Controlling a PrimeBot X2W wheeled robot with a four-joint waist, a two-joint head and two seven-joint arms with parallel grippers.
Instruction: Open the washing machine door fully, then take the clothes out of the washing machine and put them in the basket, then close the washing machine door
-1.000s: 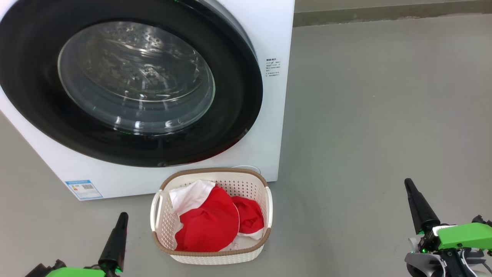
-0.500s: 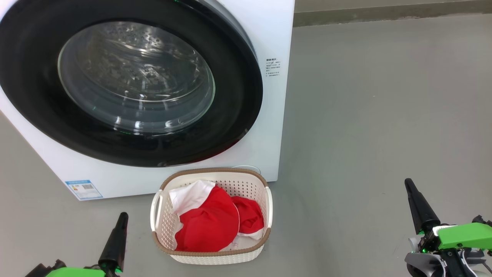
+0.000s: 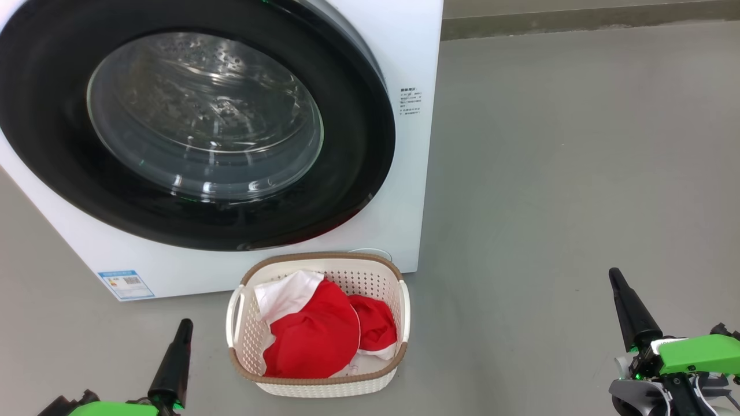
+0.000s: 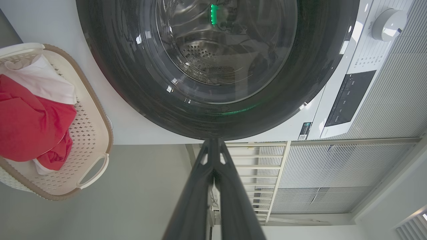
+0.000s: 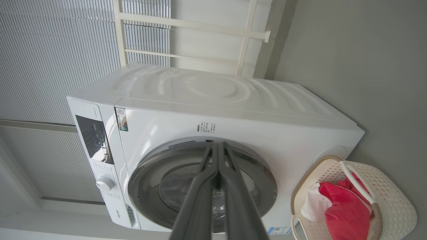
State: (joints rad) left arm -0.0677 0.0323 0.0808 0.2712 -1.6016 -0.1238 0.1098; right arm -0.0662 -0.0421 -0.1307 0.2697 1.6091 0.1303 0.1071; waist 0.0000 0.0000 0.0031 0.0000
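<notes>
Red clothes (image 3: pixel 315 335) with white panels lie heaped in the one cream basket (image 3: pixel 318 382). Two red mounds show, though how many garments they make cannot be told. The basket stands on the grey floor (image 3: pixel 549 173), just in front of the lower right corner of the single white washing machine (image 3: pixel 416 58). The washing machine door (image 3: pixel 358 144), with its black rim around a clear glass bowl, lies shut against the front, and through the glass the steel drum shows no red. One blue label (image 3: pixel 125 284) sits at the machine's lower left.

Nothing has shifted since a second ago: basket, clothes, door and both arms sit where they were.

Two grippers are low and apart from everything. The left gripper (image 3: pixel 184 326) is left of the basket and the right gripper (image 3: pixel 615 278) is well to its right. Each points up towards the machine, fingers pressed together and holding nothing.
</notes>
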